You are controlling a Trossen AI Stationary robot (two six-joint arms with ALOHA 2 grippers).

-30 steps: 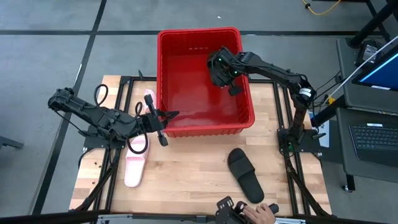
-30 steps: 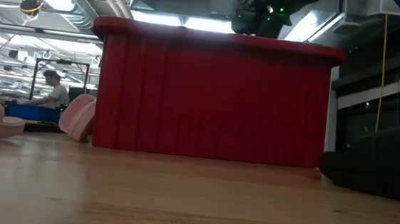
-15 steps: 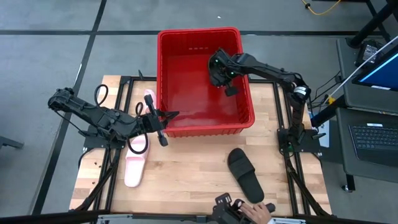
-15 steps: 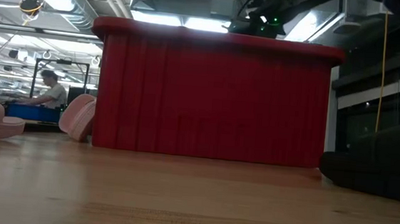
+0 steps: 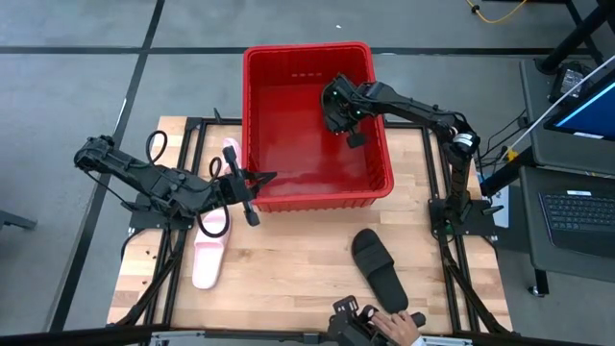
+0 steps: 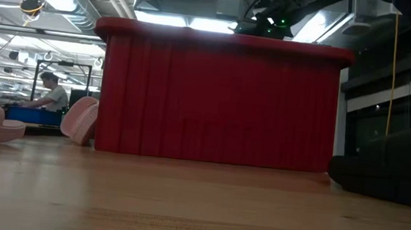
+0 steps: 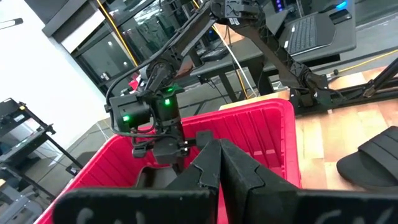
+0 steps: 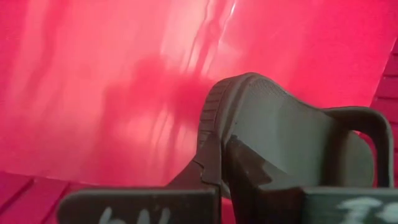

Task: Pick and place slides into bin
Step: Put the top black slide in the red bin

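High view first: my right gripper (image 5: 338, 108) hangs inside the bin (image 5: 258, 125), over its right half, with a black slide (image 5: 356, 133) in its jaws — only a dark end of it shows under the wrist. My left gripper (image 5: 252, 195) waits at the bin's front left corner, beside the two pink slides (image 5: 208, 252) on the surface; I cannot tell from above how its jaws stand. The second black slide (image 5: 379, 269) lies near the front edge, where a person's hand (image 5: 396, 330) reaches in.

Low view: the bin's red wall fills the middle, and my right arm's wrist shows just above the rim, so the shoe is not yet on the floor of the bin.

Left wrist view: my own jaws look closed together, empty, pointed at the bin and the right arm in it.

Right wrist view: the jaws pinch the black slide by its sole edge, the red bin floor below it.

I judge this the placing step of the first slide. Next — open the right jaws, let it drop, then lift clear over the rim.
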